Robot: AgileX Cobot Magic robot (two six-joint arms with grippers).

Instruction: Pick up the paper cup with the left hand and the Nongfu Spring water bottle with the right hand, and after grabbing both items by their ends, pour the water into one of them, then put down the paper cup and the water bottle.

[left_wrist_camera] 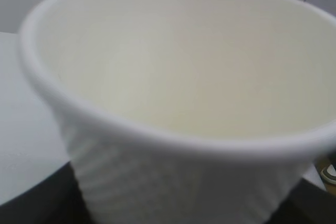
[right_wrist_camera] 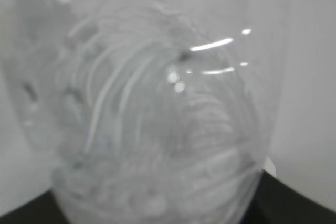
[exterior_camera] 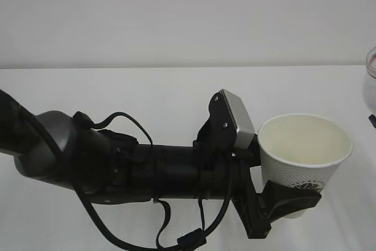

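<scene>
1. The left hand point(exterior_camera: 288, 195), a black arm with a grey block, is clamped on the base of the paper cup point(exterior_camera: 304, 160).
2. The cup is white, upright, above the table point(exterior_camera: 147, 92).
3. The Nongfu Spring water bottle point(right_wrist_camera: 157, 129), clear and ribbed, fills the right wrist view; the grip cannot be told.

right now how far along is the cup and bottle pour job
Done: the left gripper holds the paper cup upright near its base, off the table. The right wrist view is filled by the clear bottle, so it looks grasped too. In hand: the cup sits ready; only a sliver of bottle shows at the exterior view's edge. Whether water is in the cup I cannot tell. Left: any remaining pouring, then setting both down.
</scene>
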